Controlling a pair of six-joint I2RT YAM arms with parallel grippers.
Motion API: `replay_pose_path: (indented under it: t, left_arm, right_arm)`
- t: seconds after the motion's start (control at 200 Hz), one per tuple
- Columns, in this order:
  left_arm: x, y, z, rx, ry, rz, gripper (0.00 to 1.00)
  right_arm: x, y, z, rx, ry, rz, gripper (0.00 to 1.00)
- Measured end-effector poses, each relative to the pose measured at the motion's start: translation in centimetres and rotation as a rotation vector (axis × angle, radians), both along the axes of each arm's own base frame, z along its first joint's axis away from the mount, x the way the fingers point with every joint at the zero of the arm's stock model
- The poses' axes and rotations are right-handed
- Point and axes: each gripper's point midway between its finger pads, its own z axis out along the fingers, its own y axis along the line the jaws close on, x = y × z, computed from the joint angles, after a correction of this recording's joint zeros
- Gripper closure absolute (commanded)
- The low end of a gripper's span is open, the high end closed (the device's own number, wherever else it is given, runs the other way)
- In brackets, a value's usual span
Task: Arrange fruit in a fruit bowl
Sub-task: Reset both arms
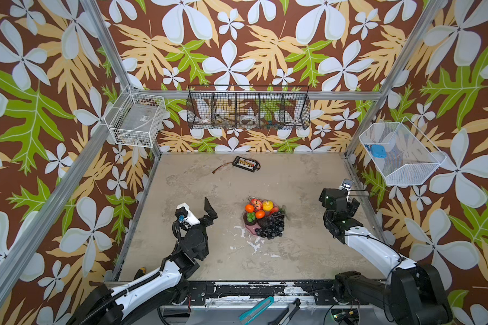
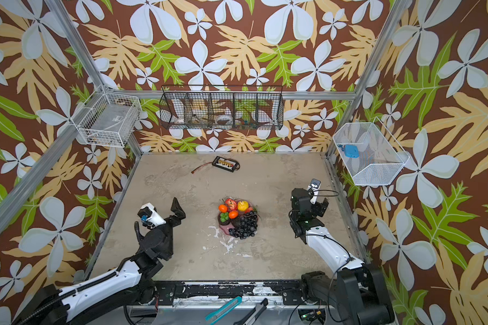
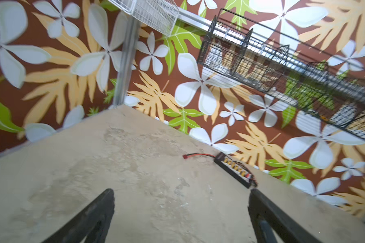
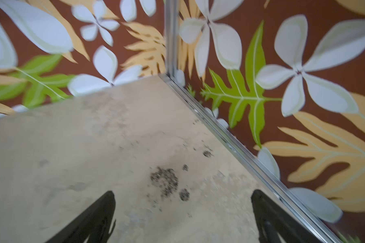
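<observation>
While every fruit [image 1: 261,215] in sight sits heaped in the bowl [image 1: 252,231], both arms hang well away from it. I judge that the arranging is done, or close to it, and the arms are moving well clear of the pile.

The left claw [image 3: 181,190] hovers near the table's [image 1: 209,180] left edge. Its jaws are spread wide and hold nothing, with only bare table between them. It tips upward and faces the far wall, so the gadget [image 3: 234,171] lies ahead of it, well apart. It has little slack toward the left wall but clear table toward the middle.

The bowl stands mid-table, nearer the front. The apple [image 1: 254,203] and lemon [image 1: 268,205] sit at its far side. The grapes [image 1: 273,225] cover the near rim, and I cannot tell whether they overhang it. That bunch looks the likeliest to slip if the bowl is nudged. Bare table rings the bowl on all sides.

The right claw [image 4: 183,191] is also fully parted and empty. It points into the far right corner, with the rail [image 4: 219,126] just beside one finger. That side is tight, and its free room lies back toward the bowl.
</observation>
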Motion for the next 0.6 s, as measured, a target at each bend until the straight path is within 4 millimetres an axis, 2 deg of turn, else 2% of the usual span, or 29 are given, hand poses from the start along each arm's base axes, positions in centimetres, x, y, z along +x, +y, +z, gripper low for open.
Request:
replay_pose_path:
  t: [0.14, 0.31, 0.41, 0.48, 0.601]
  left_arm:
    - [1.0, 2.2, -0.4, 0.166, 0.052, 0.144, 0.0]
    - [2.6, 3.6, -3.2, 0.368, 0.168, 0.223, 0.0]
    - [3.1, 4.0, -5.8, 0.502, 0.27, 0.229, 0.0]
    - [3.6, 3.8, -6.1, 0.507, 0.26, 0.197, 0.0]
    - [3.1, 5.6, -6.4, 0.46, 0.247, 0.229, 0.0]
  right_arm:
    - [1.9, -0.2, -1.6, -0.033, 0.023, -0.024, 0.01]
    - [2.1, 0.0, -4.5, -0.091, 0.081, 0.024, 0.0]
    - [1.7, 0.3, -5.6, -0.112, 0.077, 0.069, 0.0]
    - [1.5, 0.7, -5.7, -0.124, 0.057, 0.108, 0.0]
    - [0.6, 1.2, -6.1, -0.14, 0.02, 0.165, 0.01]
